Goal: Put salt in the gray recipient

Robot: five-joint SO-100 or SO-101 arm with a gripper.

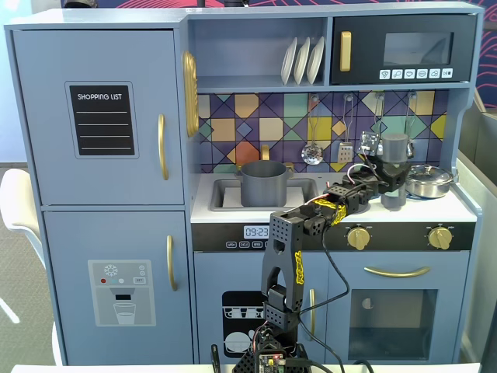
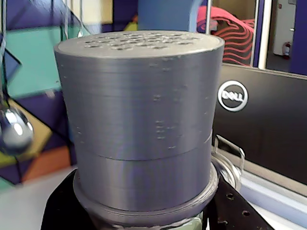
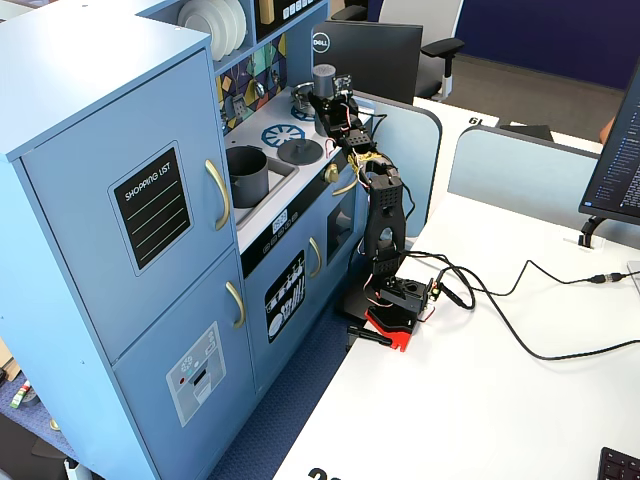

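Salt [image 2: 144, 120] base cut off below (wrist view); fingers [image 2: 62, 211] mostly hidden; no label visible.

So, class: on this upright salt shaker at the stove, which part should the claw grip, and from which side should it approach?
Grip the salt shaker on its slim body below the wider cap, coming in level from the open counter side. It stands upright, with the backsplash wall behind it and the steel pan at its right in a fixed view. The claw seems already there.

Wrist view is filled by the salt [image 2: 141, 120]: gray ribbed cylinder, upright, perforated top seen. Black gripper [image 2: 144, 223] parts are seen at both sides of its base. A Dell monitor [image 2: 259, 129] is seen right; a shiny ladle [image 2: 14, 130] left.
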